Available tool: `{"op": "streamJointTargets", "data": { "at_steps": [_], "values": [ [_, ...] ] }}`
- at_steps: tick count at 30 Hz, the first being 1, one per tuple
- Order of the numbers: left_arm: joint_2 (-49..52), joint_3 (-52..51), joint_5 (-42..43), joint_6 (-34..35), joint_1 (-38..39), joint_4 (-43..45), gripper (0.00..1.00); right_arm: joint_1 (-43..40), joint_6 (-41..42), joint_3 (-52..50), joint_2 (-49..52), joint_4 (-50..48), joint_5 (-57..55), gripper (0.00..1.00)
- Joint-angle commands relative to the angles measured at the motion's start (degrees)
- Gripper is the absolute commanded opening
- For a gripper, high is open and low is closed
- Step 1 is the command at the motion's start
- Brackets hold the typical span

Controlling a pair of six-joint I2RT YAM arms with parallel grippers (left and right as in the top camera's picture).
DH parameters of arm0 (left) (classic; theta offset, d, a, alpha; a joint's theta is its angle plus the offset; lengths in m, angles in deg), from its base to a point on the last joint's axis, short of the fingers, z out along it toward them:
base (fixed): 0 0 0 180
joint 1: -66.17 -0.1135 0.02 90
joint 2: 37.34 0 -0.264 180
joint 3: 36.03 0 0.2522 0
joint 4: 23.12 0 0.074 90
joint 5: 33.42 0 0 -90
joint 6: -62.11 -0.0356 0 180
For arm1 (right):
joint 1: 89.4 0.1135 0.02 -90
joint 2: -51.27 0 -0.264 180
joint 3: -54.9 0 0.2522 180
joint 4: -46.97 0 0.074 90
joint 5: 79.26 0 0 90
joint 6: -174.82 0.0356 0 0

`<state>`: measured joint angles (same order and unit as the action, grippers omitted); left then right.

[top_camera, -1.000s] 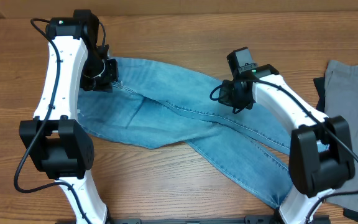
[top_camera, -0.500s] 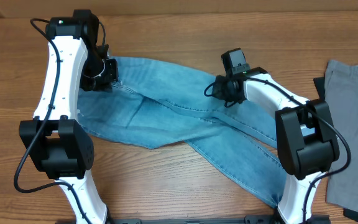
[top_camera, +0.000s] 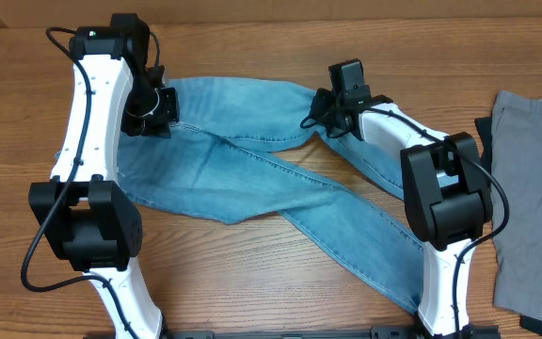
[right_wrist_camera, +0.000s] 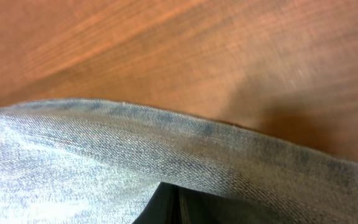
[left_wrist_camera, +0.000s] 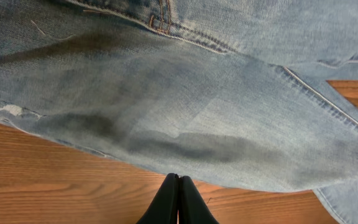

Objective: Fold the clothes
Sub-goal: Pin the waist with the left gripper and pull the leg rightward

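Observation:
The light blue jeans (top_camera: pixel 252 160) lie spread across the wooden table, one leg running to the lower right (top_camera: pixel 374 254). My left gripper (top_camera: pixel 158 113) is by the jeans' upper left corner. In the left wrist view its fingers (left_wrist_camera: pixel 179 183) are shut over bare wood, tips at the denim's edge (left_wrist_camera: pixel 185 124), with no cloth seen between them. My right gripper (top_camera: pixel 323 113) is shut on a raised fold of a jeans leg. In the right wrist view the denim (right_wrist_camera: pixel 135 162) drapes over the fingers (right_wrist_camera: pixel 178 199) and hides their tips.
A grey garment (top_camera: pixel 534 188) lies at the table's right edge, with a dark cloth (top_camera: pixel 483 132) beside it. Bare wood shows along the front left (top_camera: pixel 215 282) and back (top_camera: pixel 252 47).
My right gripper has moved up and to the left, dragging the jeans fold with it and bending the upper leg. The left arm has not moved.

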<state>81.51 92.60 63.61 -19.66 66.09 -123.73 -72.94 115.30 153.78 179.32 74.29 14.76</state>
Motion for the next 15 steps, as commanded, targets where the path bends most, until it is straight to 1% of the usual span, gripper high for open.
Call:
{"op": "streamJointTargets", "data": {
  "at_steps": [1, 3, 5, 9, 12, 14, 15],
  "values": [
    [0.2, 0.57, 0.04, 0.79, 0.46, -0.07, 0.04, -0.48, 1.16, -1.01, 3.82, -4.55, -2.89, 0.04],
    [0.2, 0.57, 0.04, 0.79, 0.46, -0.09, 0.04, -0.48, 1.29, -1.01, 3.82, -8.26, -2.89, 0.04],
    [0.22, 0.57, 0.0, 0.79, 0.46, -0.09, 0.04, -0.48, 1.22, -1.01, 3.82, -14.1, -3.3, 0.04],
    [0.2, 0.57, -0.94, 0.81, 0.35, -0.09, 0.04, -0.5, 0.46, -1.01, 3.8, -18.01, -4.37, 0.04],
    [0.22, 0.57, -1.55, 0.79, 0.35, -0.17, 0.04, -0.85, -2.43, -0.96, 3.23, -20.94, -4.11, 0.04],
    [0.22, 0.57, -1.6, 0.76, 0.33, -0.33, 0.04, -1.36, -3.91, -0.66, 1.68, -20.24, -3.67, 0.18],
    [0.2, 0.57, -1.68, 0.76, 0.33, -0.37, 0.04, -1.64, -3.96, -0.59, 0.31, -19.17, -3.67, 0.27]
  ]
}}
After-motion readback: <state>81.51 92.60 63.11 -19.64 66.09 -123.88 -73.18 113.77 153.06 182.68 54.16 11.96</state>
